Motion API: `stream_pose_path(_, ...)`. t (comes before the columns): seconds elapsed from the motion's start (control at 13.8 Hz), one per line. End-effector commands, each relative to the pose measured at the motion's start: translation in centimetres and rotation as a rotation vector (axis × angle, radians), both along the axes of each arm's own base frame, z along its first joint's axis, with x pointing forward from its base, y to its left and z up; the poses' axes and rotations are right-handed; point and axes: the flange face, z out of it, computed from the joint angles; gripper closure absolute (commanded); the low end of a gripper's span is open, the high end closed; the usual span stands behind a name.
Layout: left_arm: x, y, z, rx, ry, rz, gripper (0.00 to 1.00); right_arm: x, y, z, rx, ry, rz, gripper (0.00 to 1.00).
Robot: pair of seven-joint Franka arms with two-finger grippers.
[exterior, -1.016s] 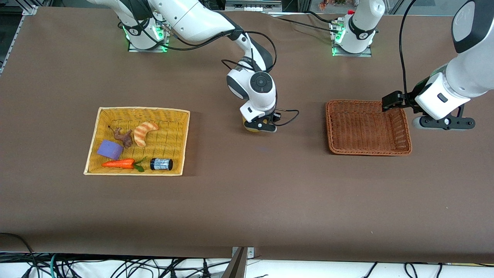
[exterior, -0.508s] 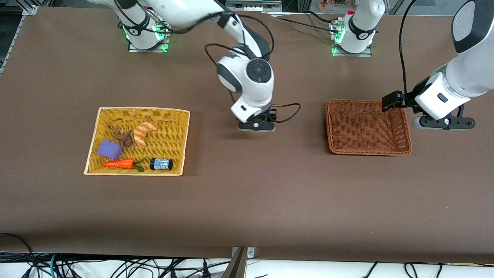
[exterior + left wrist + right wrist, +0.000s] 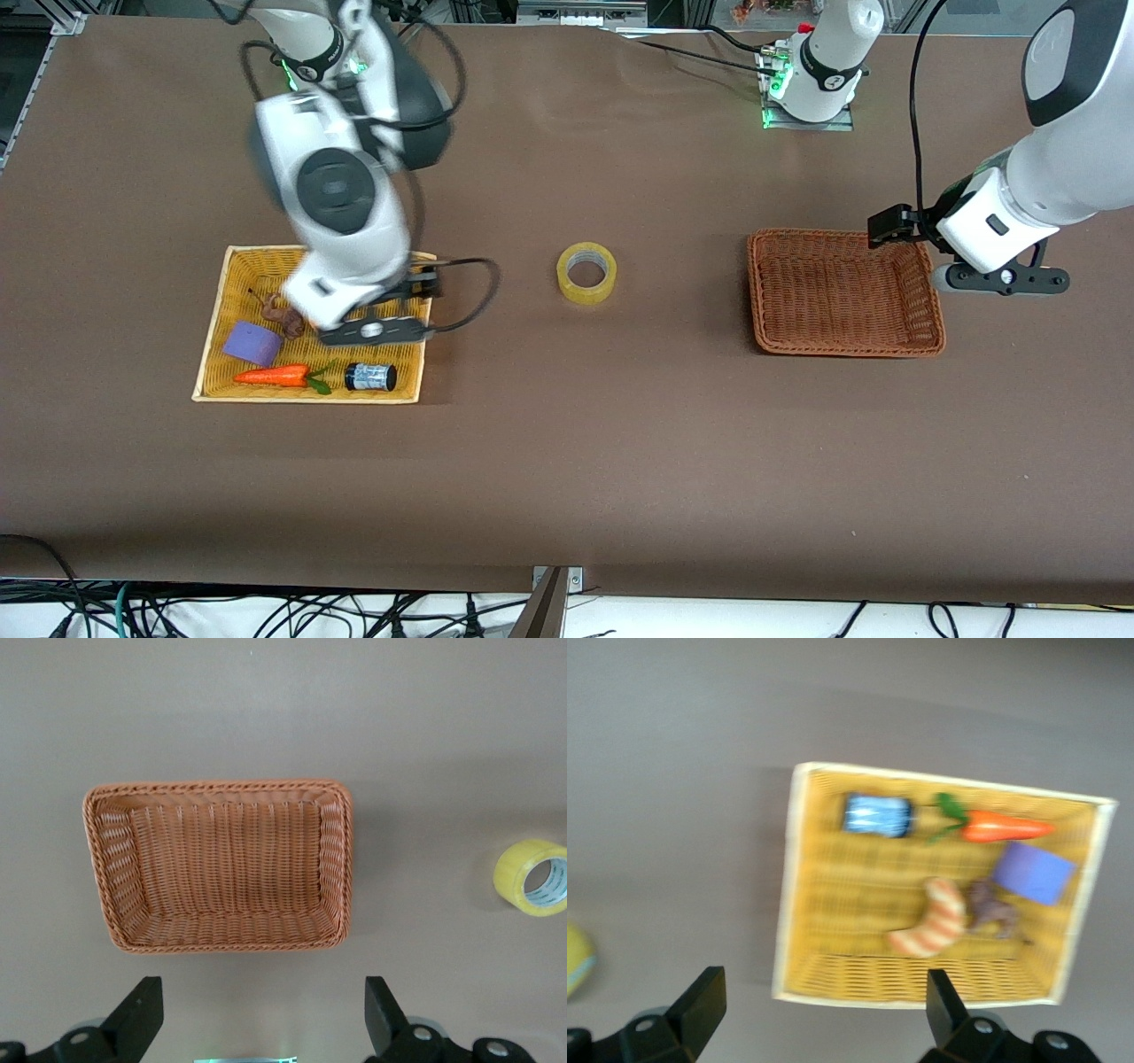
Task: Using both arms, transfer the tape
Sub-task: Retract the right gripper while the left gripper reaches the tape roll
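The tape (image 3: 586, 273), a yellowish ring with a grey-white core, lies flat on the brown table between the two baskets. It also shows in the left wrist view (image 3: 532, 877) and at the edge of the right wrist view (image 3: 574, 958). My right gripper (image 3: 372, 332) is up in the air over the yellow basket, open and empty; the right wrist view shows its fingers (image 3: 704, 997) spread wide. My left gripper (image 3: 1001, 282) hangs open and empty over the table beside the brown basket, toward the left arm's end. The left arm is starting to move.
The yellow basket (image 3: 266, 257) holds a carrot (image 3: 270, 376), a purple block (image 3: 252, 343), a black cylinder (image 3: 370, 377), a brown figure (image 3: 283, 315) and a striped crescent bread (image 3: 935, 921). The brown wicker basket (image 3: 846, 350) holds nothing.
My right gripper let go of the tape on the table, rose and swung over to the yellow basket. The tape now lies uncovered. The left arm barely moved.
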Motion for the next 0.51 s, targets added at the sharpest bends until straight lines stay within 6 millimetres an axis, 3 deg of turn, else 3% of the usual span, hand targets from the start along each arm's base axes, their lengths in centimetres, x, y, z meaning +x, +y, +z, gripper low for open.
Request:
stream_pose_path(0.0, -1.7, -1.6, -0.8, -0.002, 0.017, -0.017, 0.00, 1.0, -7.3, 2.3, 0.037, 0.028, -0.023, 0.00)
stream_pose_path(0.22, -2.8, -7.6, -6.8, -0.034, 0.001, -0.054, 0.00, 2.1, -14.8, 3.5, 0.001, 0.036, -0.090, 0.00)
stream_pose_path(0.44, -4.7, -13.6, -13.4, -0.112, -0.017, 0.087, 0.00, 2.4, -18.3, 4.5, -0.003, 0.027, -0.133, 0.00)
